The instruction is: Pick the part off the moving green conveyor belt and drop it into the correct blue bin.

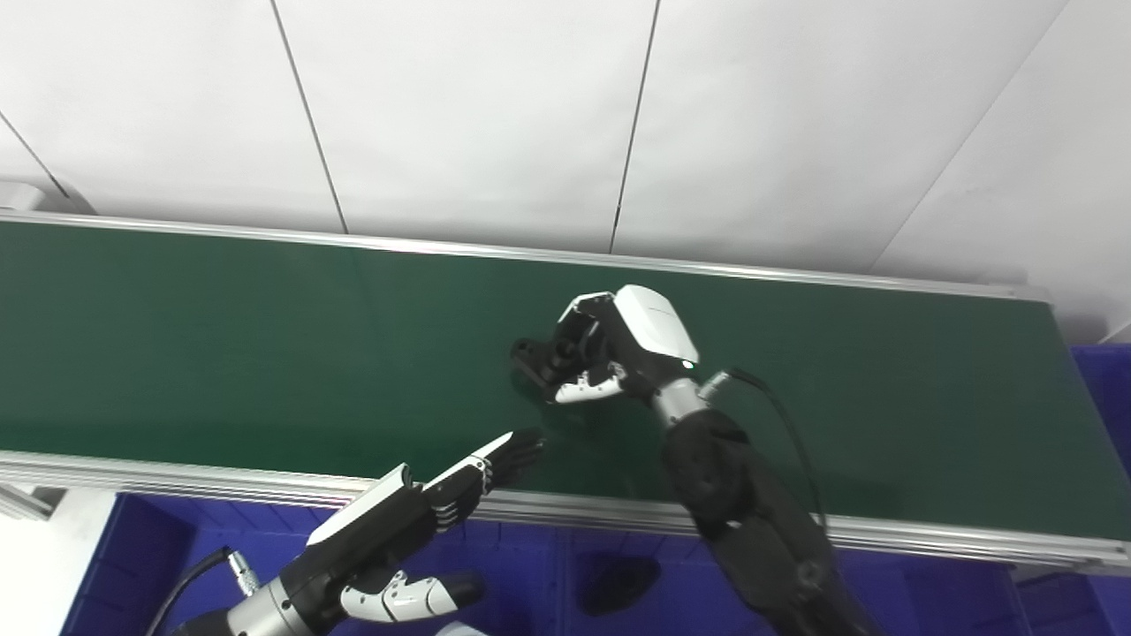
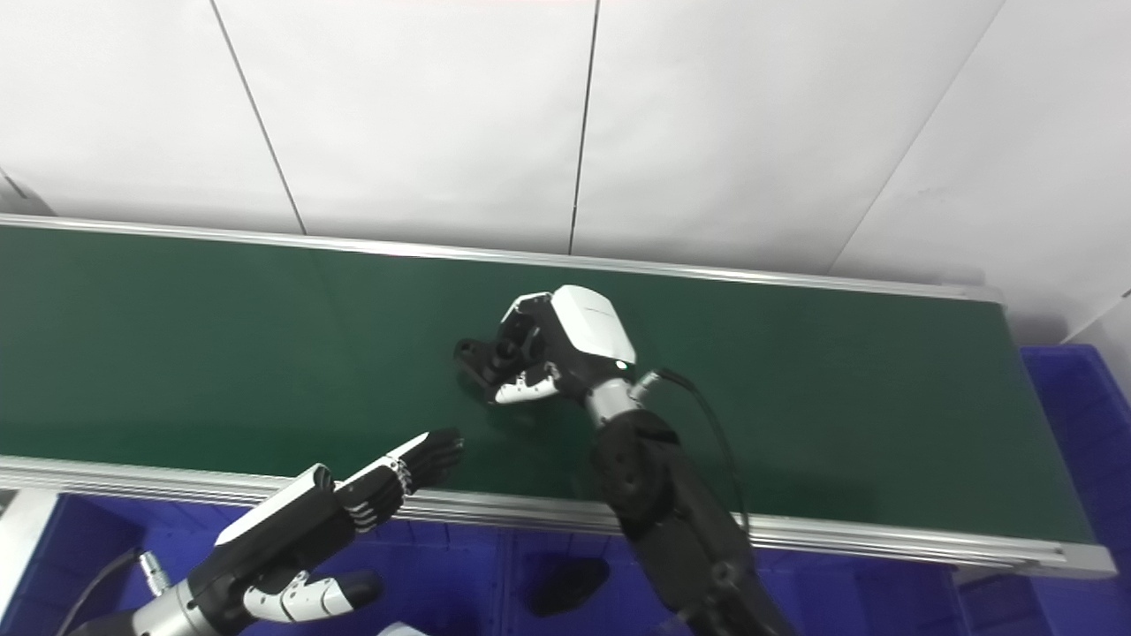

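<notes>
belt: green belt runs left to right across your view, silver rails on the near and far edges, white wall panels behind it.
part: black part sits mid-belt, low on the surface, poking out left of your right hand; can't tell if it is lifted clear of the belt or touching it.
right hand: your right hand is over the belt centre, arm coming up from the bottom right across the near rail. White back shell faces up, green light near the wrist.
right fingers: curled in and clamped on the part, the white-tipped thumb underneath on the near side.
left hand: your left hand is at the near rail, left of and nearer than the right hand, well apart from the part.
left fingers: stretched out flat, tips just over the belt's near edge, thumb out to the side below; holding nothing.
bins: blue bins sit below the near rail, another blue bin past the belt's right end. A dark object lies in the near bin under your right arm; too blurred to name.
</notes>
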Robot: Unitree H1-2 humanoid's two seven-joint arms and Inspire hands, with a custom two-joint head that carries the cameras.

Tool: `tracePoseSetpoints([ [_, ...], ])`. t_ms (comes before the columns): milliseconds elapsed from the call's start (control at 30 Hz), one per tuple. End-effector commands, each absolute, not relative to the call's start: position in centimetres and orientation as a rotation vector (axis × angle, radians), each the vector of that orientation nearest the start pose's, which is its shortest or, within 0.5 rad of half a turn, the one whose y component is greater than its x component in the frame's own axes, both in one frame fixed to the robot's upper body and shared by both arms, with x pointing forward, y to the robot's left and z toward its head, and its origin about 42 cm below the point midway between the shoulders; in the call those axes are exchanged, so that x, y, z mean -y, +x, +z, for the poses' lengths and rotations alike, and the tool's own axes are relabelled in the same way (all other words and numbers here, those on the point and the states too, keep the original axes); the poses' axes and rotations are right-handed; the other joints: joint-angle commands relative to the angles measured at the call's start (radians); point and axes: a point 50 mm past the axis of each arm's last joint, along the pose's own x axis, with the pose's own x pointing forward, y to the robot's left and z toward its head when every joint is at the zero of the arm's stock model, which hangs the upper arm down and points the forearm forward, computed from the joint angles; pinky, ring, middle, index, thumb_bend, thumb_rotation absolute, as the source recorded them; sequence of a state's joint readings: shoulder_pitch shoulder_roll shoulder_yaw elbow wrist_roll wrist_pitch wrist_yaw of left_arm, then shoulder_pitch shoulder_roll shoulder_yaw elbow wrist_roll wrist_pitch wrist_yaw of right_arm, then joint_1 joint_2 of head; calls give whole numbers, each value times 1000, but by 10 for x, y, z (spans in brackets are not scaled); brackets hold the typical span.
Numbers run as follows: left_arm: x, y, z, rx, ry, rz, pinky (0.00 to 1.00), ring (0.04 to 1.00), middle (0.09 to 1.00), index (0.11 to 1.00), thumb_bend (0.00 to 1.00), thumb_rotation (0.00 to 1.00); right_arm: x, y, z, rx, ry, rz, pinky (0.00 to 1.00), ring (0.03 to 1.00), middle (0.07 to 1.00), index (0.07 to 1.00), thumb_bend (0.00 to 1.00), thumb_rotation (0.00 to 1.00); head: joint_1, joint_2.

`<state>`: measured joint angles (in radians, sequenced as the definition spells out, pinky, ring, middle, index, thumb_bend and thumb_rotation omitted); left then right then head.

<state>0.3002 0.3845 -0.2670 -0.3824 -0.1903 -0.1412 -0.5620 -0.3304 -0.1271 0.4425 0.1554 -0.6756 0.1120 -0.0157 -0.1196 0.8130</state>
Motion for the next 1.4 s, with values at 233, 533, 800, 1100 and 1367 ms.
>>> tracePoseSetpoints([
  [233, -229, 166, 139, 164, 96, -874, 1000, 1000, 1000, 1000, 405, 645, 146, 349, 212, 366, -861, 229, 353, 428, 547, 451, 513, 0, -19, -2],
  [533, -227, 175, 136, 173, 104, -883, 1000, 1000, 1000, 1000, 431, 658, 168, 318, 241, 443, -830, 150, 377, 436, 528, 453, 516, 0, -28, -10],
  [800, -225, 192, 138, 185, 113, -895, 1000, 1000, 1000, 1000, 420, 651, 181, 277, 229, 409, -819, 146, 374, 445, 534, 451, 515, 0, -41, 32],
  [1100, -222, 206, 140, 207, 89, -906, 1000, 1000, 1000, 1000, 372, 620, 179, 250, 217, 381, -776, 130, 406, 461, 529, 438, 515, 0, -70, 64],
  [1367, -225, 210, 143, 201, 93, -912, 1000, 1000, 1000, 1000, 387, 600, 172, 221, 212, 321, -733, 151, 392, 455, 539, 438, 513, 0, -95, 113],
])
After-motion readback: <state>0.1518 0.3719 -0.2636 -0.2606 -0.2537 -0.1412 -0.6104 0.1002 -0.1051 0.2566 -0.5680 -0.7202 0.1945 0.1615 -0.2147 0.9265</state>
